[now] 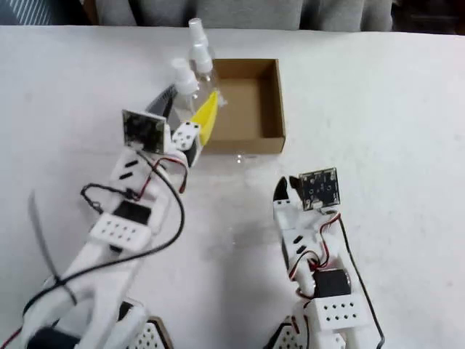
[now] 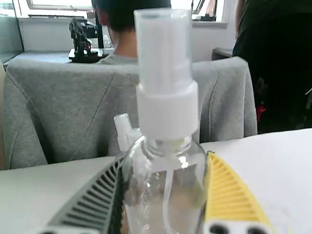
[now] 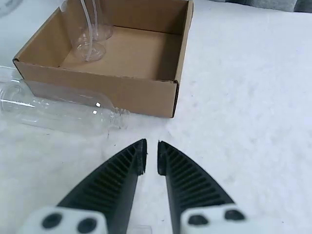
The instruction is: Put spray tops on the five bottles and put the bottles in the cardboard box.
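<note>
My left gripper (image 1: 192,116) is shut on an upright clear bottle (image 2: 163,195), its grey and yellow fingers on either side of the body. A white spray top (image 2: 165,97) sits on this bottle. It is held at the left side of the cardboard box (image 1: 251,102). Another spray-topped bottle (image 1: 201,57) stands behind it in the box, and clear bottle bases (image 3: 90,48) rest on the box floor. A capless clear bottle (image 3: 63,113) lies on the table in front of the box. My right gripper (image 3: 151,152) is slightly open and empty, near that bottle's neck.
The white table (image 1: 378,109) stretches open to the right of the box. A grey cloth-covered chair back (image 2: 58,112) stands beyond the far table edge. Cables loop beside the left arm (image 1: 131,218).
</note>
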